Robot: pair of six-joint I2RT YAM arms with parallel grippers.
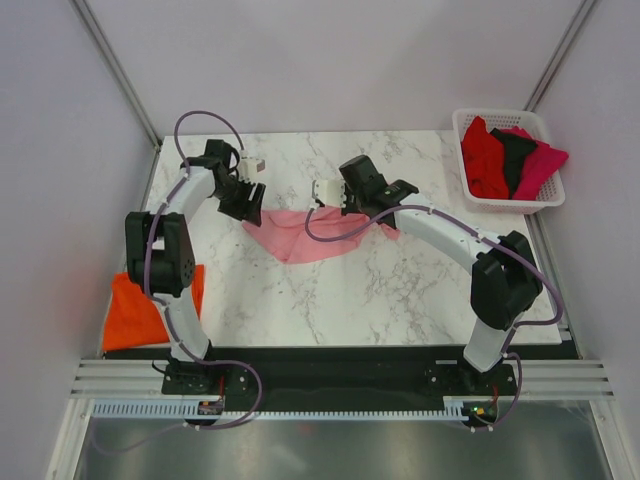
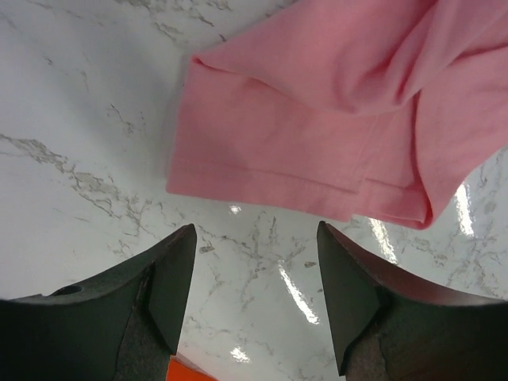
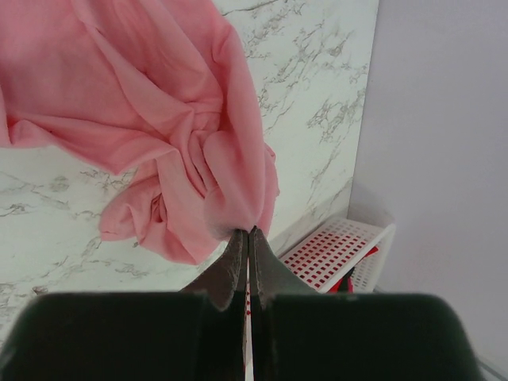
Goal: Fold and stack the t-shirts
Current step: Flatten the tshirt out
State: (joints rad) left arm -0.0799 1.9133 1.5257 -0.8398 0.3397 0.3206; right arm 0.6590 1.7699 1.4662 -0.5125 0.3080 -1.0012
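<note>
Right gripper (image 3: 248, 232): we see its fingers clenched on a bunched fold of the light pink t-shirt (image 1: 300, 238), holding that part above the marble table (image 1: 400, 290). Left gripper (image 2: 255, 228) hangs released, just beside the shirt's hemmed corner. We note an orange t-shirt (image 1: 135, 305) at the table's left edge.

Bright, even light fell from above, leaving faint, soft shadows on the marble table (image 1: 300, 300) in the sharp top view. At the left wrist, white glare streaks lay on the stone and the left gripper (image 2: 255, 230) showed dark and soft-edged. At the right wrist, the right gripper (image 3: 248, 232) was a blurred black mass, the pink t-shirt (image 3: 159, 119) softening near it.
</note>
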